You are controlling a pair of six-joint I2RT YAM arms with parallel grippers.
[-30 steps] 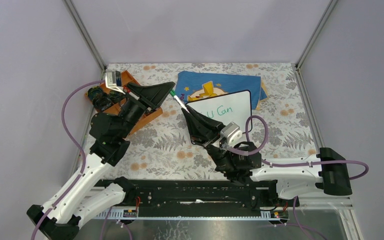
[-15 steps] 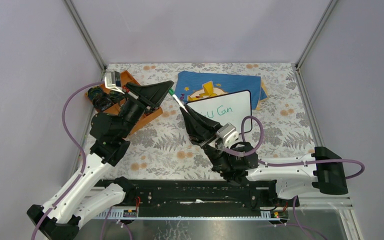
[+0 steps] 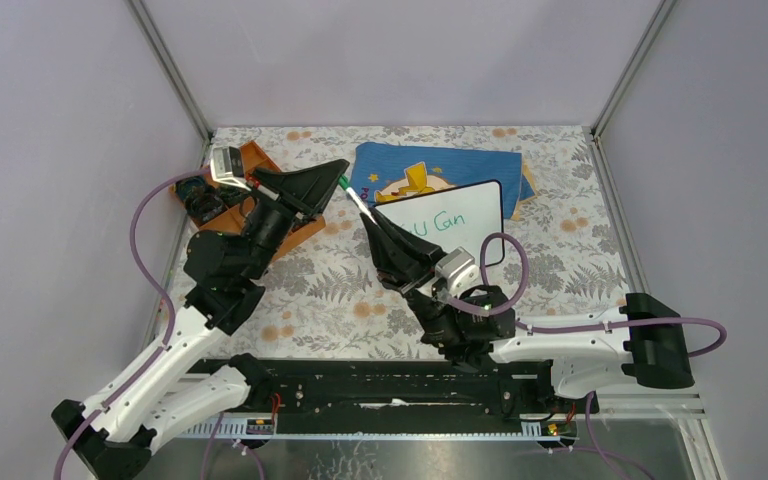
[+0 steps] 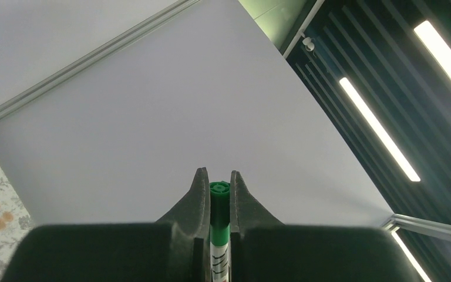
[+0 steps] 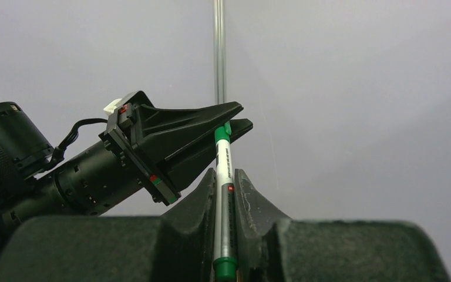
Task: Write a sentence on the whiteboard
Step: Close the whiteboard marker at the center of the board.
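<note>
Change: my right arm crept slightly left | left end effector [image 3: 339, 172] and right end effector [image 3: 368, 220] both stay clenched on slim green-and-white marker pen [image 3: 354, 199] | black-framed white whiteboard [image 3: 480, 198] lies beyond them on floral surface [image 3: 330, 295] | green handwritten sentence [image 3: 449, 222] shows only "u Can", so I judge it unfinished.

The left hand [image 4: 219, 185] and right hand [image 5: 225, 176] are matt black plastic; the marker [image 5: 222, 154] they pinch is smooth, glossy plastic. Beyond the right hand, the whiteboard [image 3: 472, 213] looks glossy.

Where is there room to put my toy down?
Bare tablecloth right of the whiteboard, and between the left arm and right arm. Crowded by the orange tray, where the left gripper and right gripper pinch the marker.
</note>
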